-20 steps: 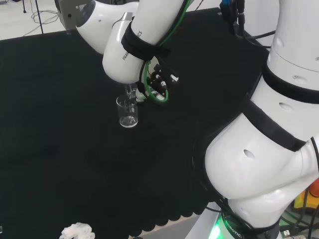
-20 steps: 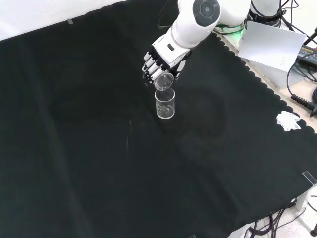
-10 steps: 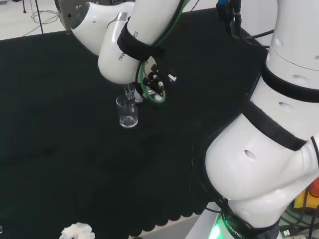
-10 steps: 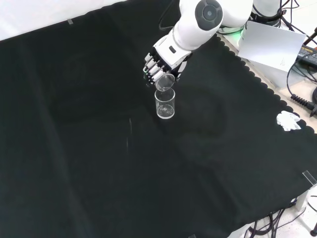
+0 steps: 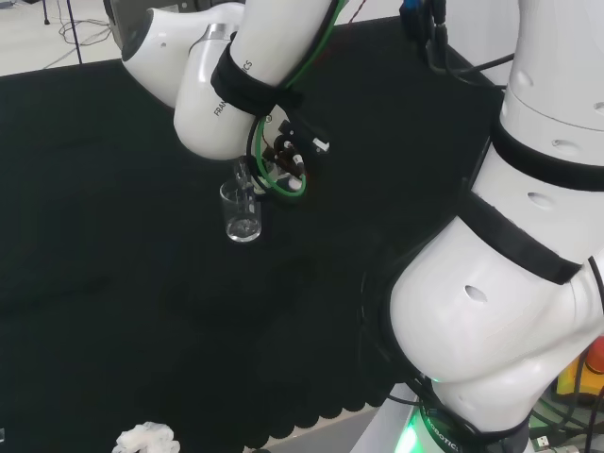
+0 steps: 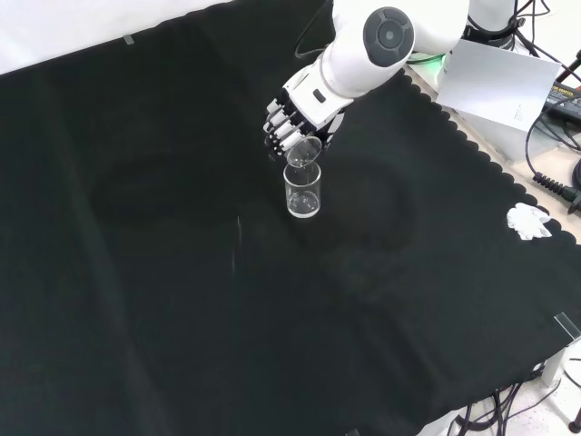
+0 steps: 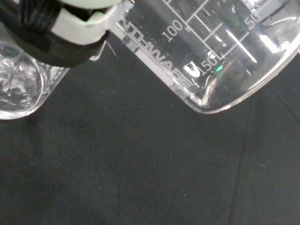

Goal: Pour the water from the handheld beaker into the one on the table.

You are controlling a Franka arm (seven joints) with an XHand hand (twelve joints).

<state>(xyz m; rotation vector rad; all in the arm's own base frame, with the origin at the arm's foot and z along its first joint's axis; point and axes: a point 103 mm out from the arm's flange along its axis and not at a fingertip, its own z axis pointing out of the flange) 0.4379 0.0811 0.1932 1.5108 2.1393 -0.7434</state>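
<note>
Much is masked in the head view: the fingers are covered by the arm's white link [image 5: 212, 104], and only a sliver of the handheld beaker [image 5: 244, 176] can be made out beneath it, just above the rim of the table beaker [image 5: 242, 211]. In the front view the hand [image 6: 292, 118] is seen more plainly, its fingers [image 6: 277, 130] curled round the handheld beaker [image 6: 303, 151], which is tipped steeply with its mouth lowered toward the table beaker [image 6: 303, 192] standing upright on the black cloth [image 6: 163, 272]. Whether the two rims touch cannot be told. In the wrist view the handheld beaker [image 7: 220, 51] is cut off at the edges, its printed scale readable only in part, and a blurred black and white piece of the hand [image 7: 70, 28] is laid across the table beaker [image 7: 21, 86], inside which a little clear water is glimpsed; no stream between the vessels can be made out. A crumpled white wad [image 6: 529, 221] lies near the cloth's scalloped edge, well apart.

Against a second ago, the white link has been swung leftward in the head view, and the hand is turned slightly further in the front view. The table beaker has been left where it stood.
</note>
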